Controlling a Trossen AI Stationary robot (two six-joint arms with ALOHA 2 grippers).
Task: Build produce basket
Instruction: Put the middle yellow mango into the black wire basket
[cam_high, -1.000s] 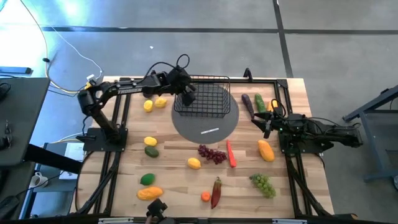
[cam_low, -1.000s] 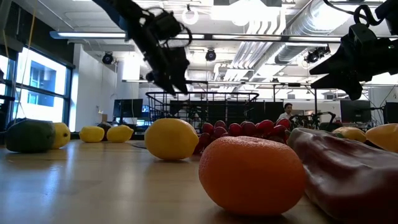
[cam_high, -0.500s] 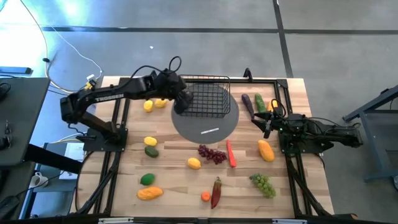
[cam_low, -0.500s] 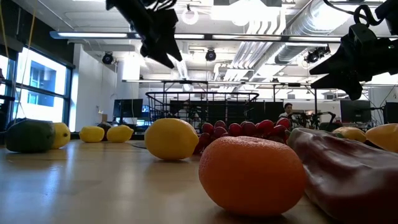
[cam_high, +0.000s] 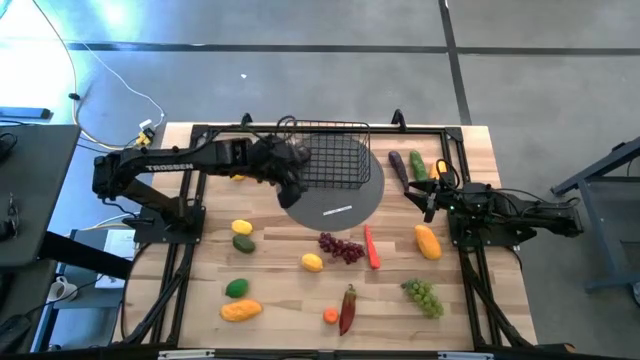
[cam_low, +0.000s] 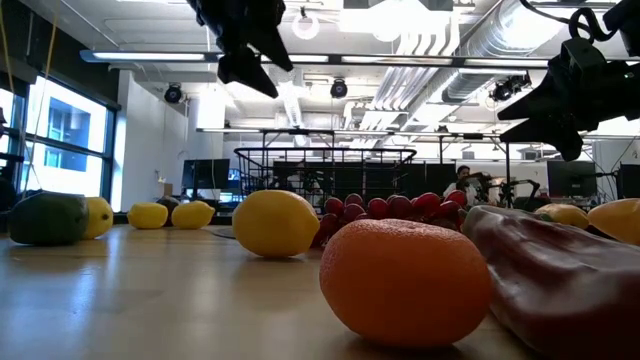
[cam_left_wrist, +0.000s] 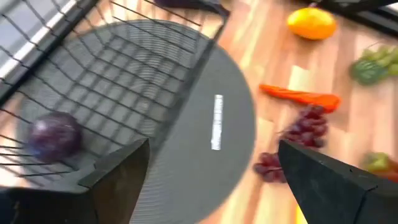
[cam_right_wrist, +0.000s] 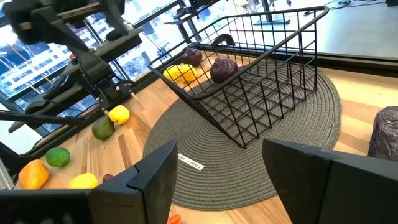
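The black wire basket (cam_high: 332, 160) stands on the far part of a round grey mat (cam_high: 335, 205). A purple plum (cam_left_wrist: 56, 135) lies on its floor. My left gripper (cam_high: 292, 188) hangs open above the basket's near left corner, well above the rim in the low view (cam_low: 250, 72), holding nothing. The produce lies loose on the table: red grapes (cam_high: 341, 247), a carrot (cam_high: 371, 247), a lemon (cam_high: 312, 262), a mango (cam_high: 427, 241), green grapes (cam_high: 423, 296), a red pepper (cam_high: 347, 308). My right gripper (cam_high: 429, 203) waits open at the table's right side.
A cucumber (cam_high: 417, 165) and a dark purple vegetable (cam_high: 397, 165) lie right of the basket, near my right gripper. A lemon (cam_high: 241, 228) and green fruit (cam_high: 243, 243) lie at the left, an orange (cam_high: 330, 316) near the front edge. Black frame rails (cam_high: 185, 250) run along both sides.
My left gripper has risen out of the basket's left part and drawn toward the table's near edge, tipping less steeply, its fingers as wide apart as before. The plum stays on the basket's floor.
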